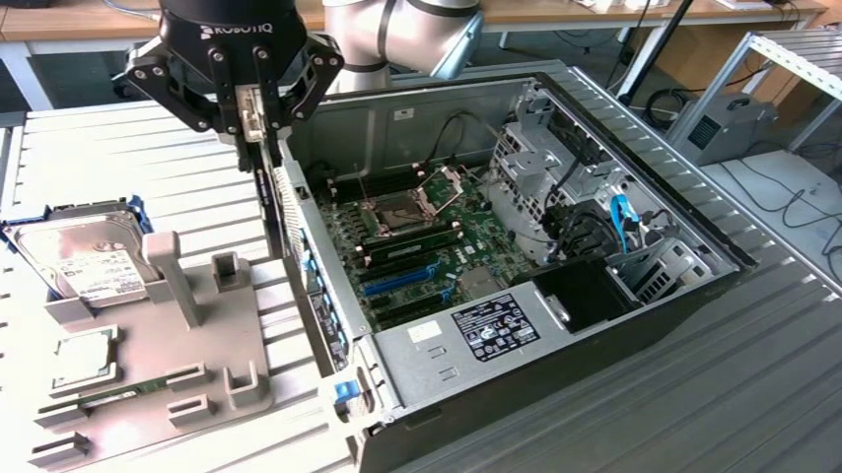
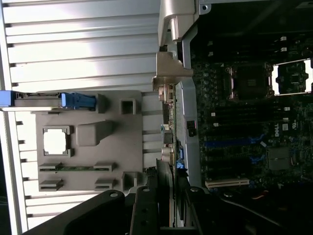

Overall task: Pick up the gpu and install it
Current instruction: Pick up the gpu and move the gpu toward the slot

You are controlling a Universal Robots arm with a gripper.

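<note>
The Robotiq gripper (image 1: 263, 130) is hanging at about eleven o'clock in the exterior view, its fingers (image 1: 247, 113) clamping the upper edge of the gpu (image 1: 275, 202). The card is dangling edge-on, clear of the table, just outside the side wall of the open computer case (image 1: 618, 158). In the wrist view the gripper (image 2: 168, 193) is pinching the gpu (image 2: 167, 132) from both faces, the silvery bracket (image 2: 172, 73) pointing away from the fingers.

At three to four o'clock from the card, inside the case, the motherboard (image 1: 435, 246) is lying exposed, with the CPU socket (image 1: 392, 212) open and the blue expansion slots (image 1: 394, 281) showing. The labelled power supply (image 1: 487, 327) is sitting at about five o'clock.

At seven to eight o'clock from the card, the gray fixture tray (image 1: 211, 345) is resting on the ribbed metal table (image 1: 736, 374), carrying a hard drive (image 1: 82, 264), a processor chip (image 1: 86, 360) and a green memory stick (image 1: 112, 396).
</note>
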